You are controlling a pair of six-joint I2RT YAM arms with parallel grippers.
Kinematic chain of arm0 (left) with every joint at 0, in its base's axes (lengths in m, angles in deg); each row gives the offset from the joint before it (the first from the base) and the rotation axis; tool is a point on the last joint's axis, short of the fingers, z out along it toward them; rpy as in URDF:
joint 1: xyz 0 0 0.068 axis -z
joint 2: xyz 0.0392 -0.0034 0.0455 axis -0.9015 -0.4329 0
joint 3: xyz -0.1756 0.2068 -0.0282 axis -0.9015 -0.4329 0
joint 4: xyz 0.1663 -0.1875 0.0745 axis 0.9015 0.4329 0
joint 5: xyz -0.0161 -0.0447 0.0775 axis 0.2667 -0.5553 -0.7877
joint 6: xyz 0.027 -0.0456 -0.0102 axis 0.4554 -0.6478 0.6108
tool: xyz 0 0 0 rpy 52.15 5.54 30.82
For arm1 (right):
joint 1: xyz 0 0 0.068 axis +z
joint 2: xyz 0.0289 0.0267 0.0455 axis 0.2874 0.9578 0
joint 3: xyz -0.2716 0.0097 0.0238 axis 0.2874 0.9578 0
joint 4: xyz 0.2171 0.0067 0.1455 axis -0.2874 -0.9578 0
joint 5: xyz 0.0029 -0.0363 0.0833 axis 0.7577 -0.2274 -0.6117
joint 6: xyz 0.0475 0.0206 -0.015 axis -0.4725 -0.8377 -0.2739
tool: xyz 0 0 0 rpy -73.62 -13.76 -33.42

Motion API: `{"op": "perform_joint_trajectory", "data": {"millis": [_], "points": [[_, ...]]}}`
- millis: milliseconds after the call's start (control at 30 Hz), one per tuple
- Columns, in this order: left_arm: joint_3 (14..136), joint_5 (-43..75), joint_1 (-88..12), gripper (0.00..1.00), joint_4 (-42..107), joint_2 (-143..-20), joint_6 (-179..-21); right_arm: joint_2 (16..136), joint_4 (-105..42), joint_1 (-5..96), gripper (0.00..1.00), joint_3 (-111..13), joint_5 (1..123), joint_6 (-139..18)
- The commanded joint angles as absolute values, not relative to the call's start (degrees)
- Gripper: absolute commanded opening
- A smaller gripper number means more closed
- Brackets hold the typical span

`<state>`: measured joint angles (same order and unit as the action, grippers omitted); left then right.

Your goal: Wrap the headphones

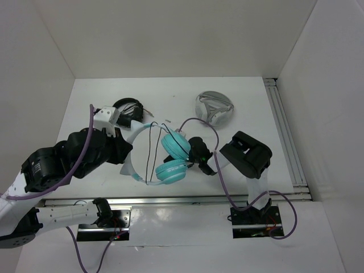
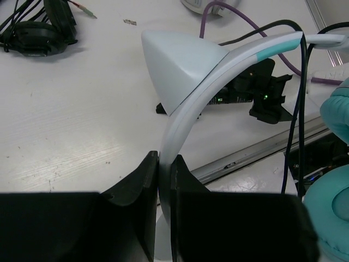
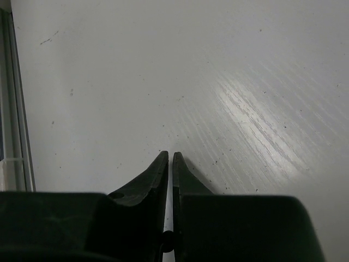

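Note:
The teal headphones (image 1: 173, 159) are held up well above the table, their two round ear cups side by side and the pale headband (image 1: 132, 136) arching to the left. My left gripper (image 1: 122, 153) is shut on that headband; in the left wrist view the band (image 2: 218, 71) rises from between the closed jaws of the left gripper (image 2: 164, 164). The thin black cable (image 1: 149, 153) loops across the band and cups. My right gripper (image 1: 200, 154) sits just right of the ear cups. In its wrist view the right gripper (image 3: 169, 158) is nearly closed, with a round black bit of cable (image 3: 167, 240) pinched deep between the jaws.
Black headphones (image 1: 128, 108) lie at the back left and grey-and-white headphones (image 1: 214, 108) at the back right. A metal rail (image 1: 182, 199) runs along the front edge, another (image 1: 284, 131) down the right side. A purple robot cable (image 1: 219, 148) arcs over the right arm.

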<state>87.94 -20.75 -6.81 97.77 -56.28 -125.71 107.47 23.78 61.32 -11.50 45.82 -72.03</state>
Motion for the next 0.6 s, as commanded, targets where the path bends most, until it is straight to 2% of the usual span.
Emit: {"op": "perform_joint_trajectory", "data": {"millis": [0, 267, 467, 567], "points": [[90.3, -25.1, -6.6, 0.00, 94.4, -55.7, -131.8, 107.6, 27.4, 60.6, 0.00, -10.9, 45.5, -72.6], [89.2, -41.5, -8.4, 0.00, 98.6, -54.6, -146.3, 98.8, 20.0, 67.9, 0.00, -6.6, 57.5, -74.5], [93.7, -47.8, -13.0, 0.00, 100.7, -61.6, -149.4, 89.2, 10.0, 79.5, 0.00, -5.4, 68.5, -73.9], [95.8, -48.4, -18.5, 0.00, 101.2, -64.7, -148.2, 83.5, 3.7, 88.0, 0.00, -6.2, 78.3, -73.4]]}}
